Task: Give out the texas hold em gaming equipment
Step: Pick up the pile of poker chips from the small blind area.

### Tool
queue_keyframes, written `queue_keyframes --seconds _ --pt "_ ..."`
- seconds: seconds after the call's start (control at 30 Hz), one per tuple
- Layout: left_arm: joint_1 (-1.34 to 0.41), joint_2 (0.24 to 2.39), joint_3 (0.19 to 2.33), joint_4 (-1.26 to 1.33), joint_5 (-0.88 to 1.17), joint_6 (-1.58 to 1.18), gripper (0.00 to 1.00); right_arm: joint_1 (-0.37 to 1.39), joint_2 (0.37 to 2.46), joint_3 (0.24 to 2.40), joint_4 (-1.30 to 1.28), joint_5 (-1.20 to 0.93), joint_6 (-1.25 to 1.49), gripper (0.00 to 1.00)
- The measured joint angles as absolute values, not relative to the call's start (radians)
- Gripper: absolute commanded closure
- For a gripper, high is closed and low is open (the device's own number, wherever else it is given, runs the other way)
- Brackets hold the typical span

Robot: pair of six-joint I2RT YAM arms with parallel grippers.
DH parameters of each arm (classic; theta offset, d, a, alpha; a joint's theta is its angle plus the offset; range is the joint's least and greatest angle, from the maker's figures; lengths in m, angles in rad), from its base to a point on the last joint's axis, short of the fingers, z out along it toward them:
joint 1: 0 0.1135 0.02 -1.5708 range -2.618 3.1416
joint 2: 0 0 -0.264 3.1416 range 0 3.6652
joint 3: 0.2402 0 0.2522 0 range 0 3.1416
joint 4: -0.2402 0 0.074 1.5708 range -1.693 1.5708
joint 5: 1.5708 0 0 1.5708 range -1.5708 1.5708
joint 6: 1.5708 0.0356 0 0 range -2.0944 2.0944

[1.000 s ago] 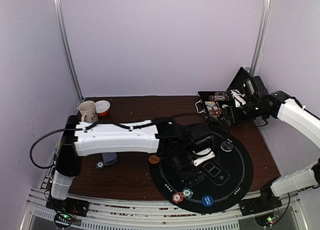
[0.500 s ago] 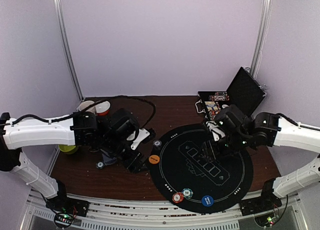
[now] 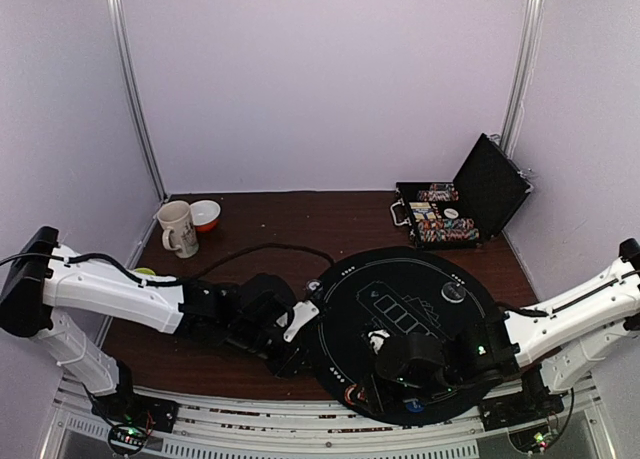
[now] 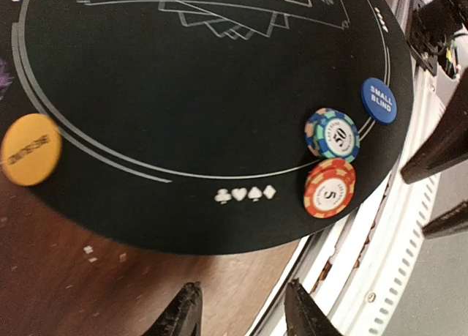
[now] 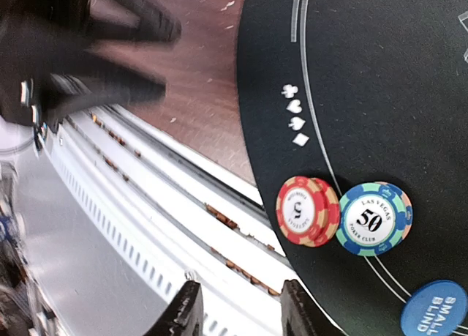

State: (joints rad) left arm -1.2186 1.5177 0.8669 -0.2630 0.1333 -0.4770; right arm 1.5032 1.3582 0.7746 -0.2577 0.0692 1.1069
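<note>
White slotted rail [image 5: 131, 226] runs along the near edge, w/ both arms low just past it. L gripper [image 4: 241, 314]: jaws part open, nothing btwn them, by the mat's near-left rim. R gripper [image 5: 238, 310]: same, part open and empty, by the near rim close to the chips.

Small red chip [image 5: 307, 211] stack and small blue-green chip [image 5: 373, 217] stack sit touching, side by side on the black mat [image 4: 183, 94] at its near edge. Blue disc [image 4: 379, 100] lies just right of them, orange disc [image 4: 29, 149] at the mat's left rim.

Step looks like a chip pick-up for dealing out. Best done w/ one arm only: both wrists crowd the same corner, so the other should hold back. Come straight down, jaws astride one stack. The two touch, so a slanted approach prob. shoves the neighbour. Stacks are low on the mat, so fingertips need to get right down to mat level or they'll slip off.

Farther on, a dark disc [image 3: 453, 292] sits on the mat's right part, w/ printed card outlines mid-mat. Can't make out any loose cards. Table [image 3: 270, 219] is dark brown wood. Far right: open black case [image 3: 490, 184] w/ chip rows inside. Far left: cream mug [image 3: 178, 227], w/ an orange bowl [image 3: 206, 215] just beside it. Walls [image 3: 320, 79] are plain pale lilac, w/ metal posts in the corners.
</note>
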Motion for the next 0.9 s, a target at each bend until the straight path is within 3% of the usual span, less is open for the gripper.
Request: queue_keyframes --seconds 0.33,0.53,0.9 --pt "-1.253 1.663 0.873 -0.160 0.147 -0.502 0.63 1.516 1.358 0.639 -0.155 0.101 1.242 0.65" --pt "-1.266 1.704 0.888 -0.126 0.164 -0.511 0.73 1.520 1.372 0.606 -0.075 0.102 1.265 0.68" --pt "-1.275 1.791 0.919 -0.079 0.215 -0.515 0.77 1.520 1.398 0.589 -0.004 0.165 1.279 0.75"
